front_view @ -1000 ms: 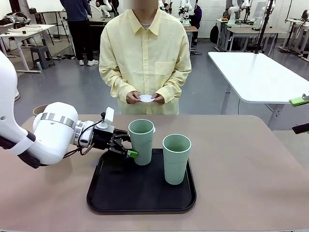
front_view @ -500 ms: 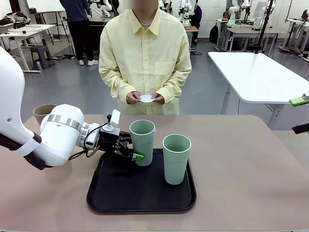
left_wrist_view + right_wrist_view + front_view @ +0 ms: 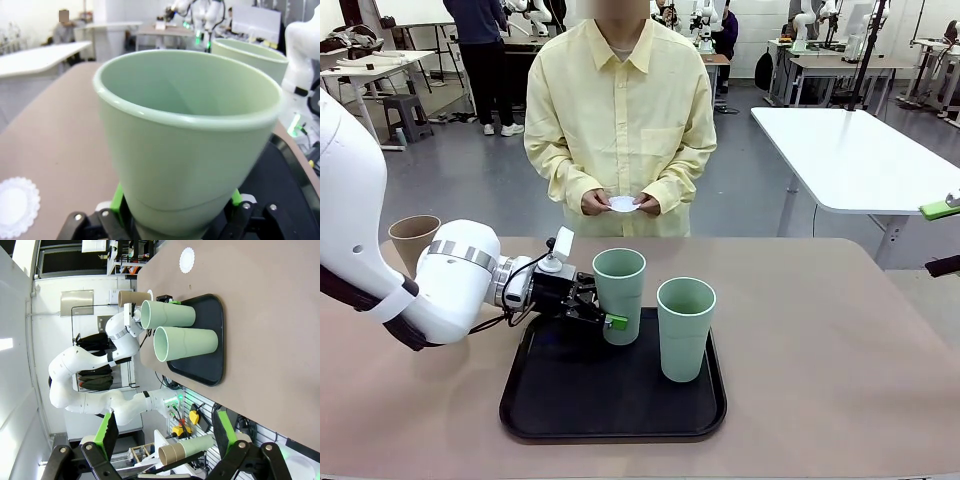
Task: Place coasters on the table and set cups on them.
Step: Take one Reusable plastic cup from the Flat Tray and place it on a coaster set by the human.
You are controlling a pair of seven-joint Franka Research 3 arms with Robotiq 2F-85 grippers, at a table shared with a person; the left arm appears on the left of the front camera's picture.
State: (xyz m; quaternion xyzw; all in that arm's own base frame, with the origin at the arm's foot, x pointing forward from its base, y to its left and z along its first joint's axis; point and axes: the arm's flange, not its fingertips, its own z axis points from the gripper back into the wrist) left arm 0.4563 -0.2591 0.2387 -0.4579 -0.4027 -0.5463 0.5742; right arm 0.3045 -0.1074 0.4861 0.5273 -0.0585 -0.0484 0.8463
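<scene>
left tool [image 3: 610, 315] pinches a pale green cup [image 3: 620, 290] standing upright on the black tray [image 3: 570, 400]. right tool [image 3: 166, 425] is spread. grasp step; next probably calls for lifting the cup clear, then onto the coaster [image 3: 15, 206] on the counter [image 3: 820, 350].

We find open bench [image 3: 840, 340] right of the black tray [image 3: 550, 400]. On the tray a narrow gap parts the left green cup [image 3: 620, 275] from the right green cup [image 3: 686, 330]; our left arm [image 3: 450, 285] blocks the left side, brown cup [image 3: 413, 238] behind it.
</scene>
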